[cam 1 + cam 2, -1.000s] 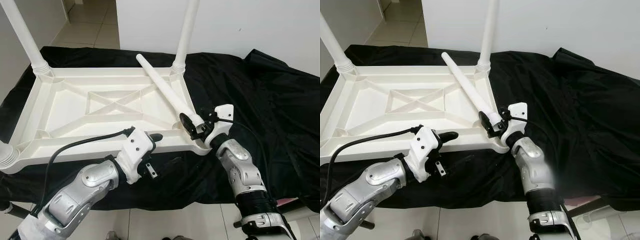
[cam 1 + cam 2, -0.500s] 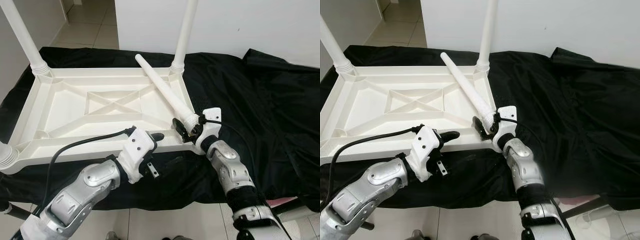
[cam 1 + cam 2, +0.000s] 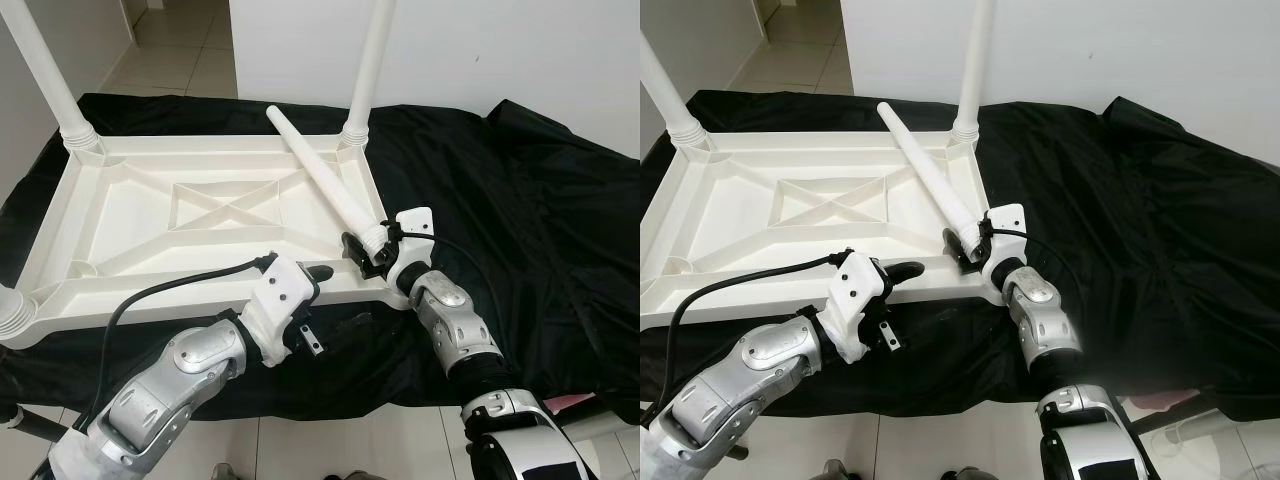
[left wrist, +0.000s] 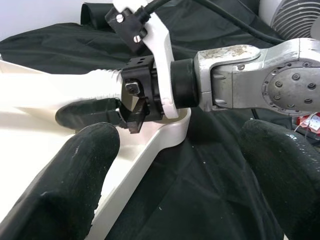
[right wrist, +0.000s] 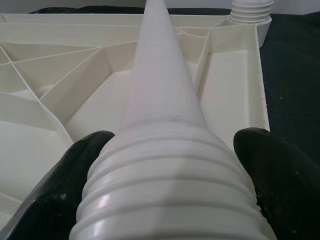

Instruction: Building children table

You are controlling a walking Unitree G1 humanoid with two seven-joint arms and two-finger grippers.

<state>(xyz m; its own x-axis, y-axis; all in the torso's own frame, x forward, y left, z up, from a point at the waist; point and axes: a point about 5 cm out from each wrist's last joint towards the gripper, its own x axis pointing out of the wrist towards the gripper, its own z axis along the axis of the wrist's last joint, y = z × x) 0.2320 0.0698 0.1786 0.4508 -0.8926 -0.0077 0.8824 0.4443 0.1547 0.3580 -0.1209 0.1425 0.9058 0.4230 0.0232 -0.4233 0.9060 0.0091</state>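
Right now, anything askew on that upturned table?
One loose leg lies slanted across the upturned table instead of standing upright like the fitted legs. The right tool grips its threaded end near the unfilled corner.

- A loose white plastic table leg, tapered and round, runs away from the camera, its ribbed threaded end nearest and its narrow tip far off.
- The right tool has its two black fingers on either side of the ribbed end, pressed against the threads and clamping them.
- Beneath the leg lies the upturned white plastic tabletop, its underside showing raised ribs that cross diagonally and a raised outer rim.
- At the tabletop's far corner stands a ribbed white collar of a fitted leg, upright in its socket.
- Black cloth lies beside the tabletop's rim.
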